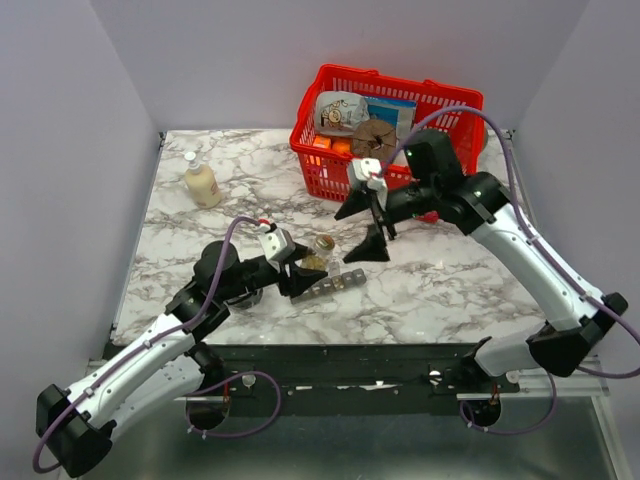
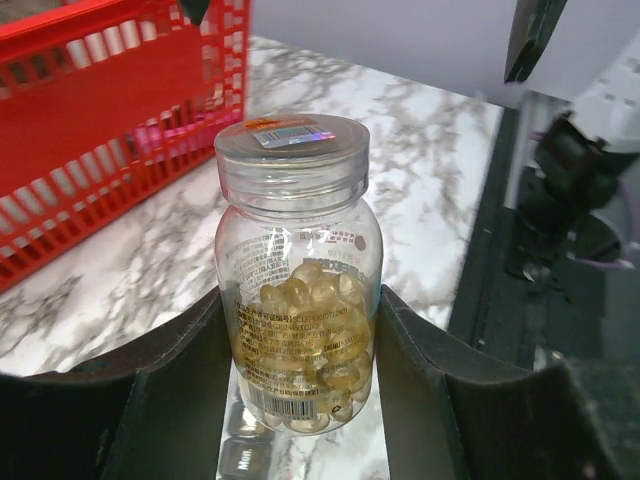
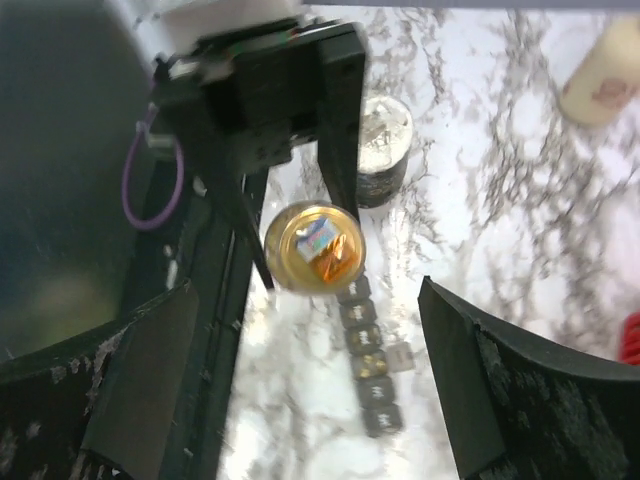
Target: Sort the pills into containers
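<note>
Right gripper (image 1: 362, 228) spread wide, empty; left gripper (image 1: 298, 272) clamped on bottle (image 2: 298, 290)

Top view: containers (image 1: 335, 284) strip lies just at the bottle's 5 o'clock. Bottle stands upright at right gripper's 8 o'clock, lid (image 3: 315, 247) on, facing that gripper. Pills (image 2: 310, 320) inside.

Bright even light, soft shadows, right wrist view blurred

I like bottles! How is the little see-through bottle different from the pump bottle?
The pill bottle is clear, smaller, with a flat lid; the pump bottle is cream with a pump. The left gripper clamps the pill bottle; the pump bottle stands alone. Both stand upright.
</note>
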Controlling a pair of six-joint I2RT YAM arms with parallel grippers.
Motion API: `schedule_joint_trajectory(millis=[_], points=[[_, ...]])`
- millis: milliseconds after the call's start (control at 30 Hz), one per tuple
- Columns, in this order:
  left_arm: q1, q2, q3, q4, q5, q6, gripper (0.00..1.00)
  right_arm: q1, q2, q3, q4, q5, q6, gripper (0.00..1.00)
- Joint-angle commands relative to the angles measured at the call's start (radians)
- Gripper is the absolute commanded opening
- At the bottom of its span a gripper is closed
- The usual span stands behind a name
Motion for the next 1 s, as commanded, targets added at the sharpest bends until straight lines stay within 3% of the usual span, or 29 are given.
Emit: schedule_joint_trajectory(millis=[0,33,67,167,233,500,733,800,900,933,967], points=[[0.030,-0.021,0.049,-0.030,0.315,-0.034,0.00,0.005,-0.074,-0.011,-0.349,-0.189,-0.579,1.00],[0.035,-0.010,0.055,-0.024,0.361,-0.047,0.00,0.005,-0.074,-0.030,-0.375,-0.205,-0.691,1.00],[0.041,0.005,0.073,-0.013,0.465,-0.058,0.00,0.007,-0.074,-0.036,-0.391,-0.205,-0.722,1.00],[0.042,0.073,0.095,0.028,0.598,-0.113,0.00,0.016,-0.047,-0.025,-0.434,-0.246,-0.773,0.99],[0.042,0.113,0.113,0.038,0.624,-0.133,0.00,0.031,-0.018,-0.009,-0.483,-0.275,-0.804,0.98],[0.042,0.182,0.152,0.030,0.672,-0.115,0.00,0.067,0.005,-0.016,-0.394,-0.283,-0.672,0.87],[0.042,0.190,0.164,-0.008,0.624,-0.077,0.00,0.099,0.033,-0.022,-0.345,-0.254,-0.544,0.61],[0.042,0.184,0.175,-0.046,0.562,-0.046,0.00,0.105,0.033,-0.028,-0.290,-0.243,-0.487,0.49],[0.042,0.165,0.185,-0.088,0.433,-0.015,0.00,0.105,0.027,-0.056,-0.178,-0.208,-0.324,0.38],[0.042,0.141,0.185,-0.091,0.372,-0.003,0.00,0.105,0.024,-0.067,-0.138,-0.167,-0.198,0.36],[0.042,0.125,0.182,-0.082,0.321,0.000,0.00,0.105,0.022,-0.096,-0.098,-0.144,-0.131,0.25]])
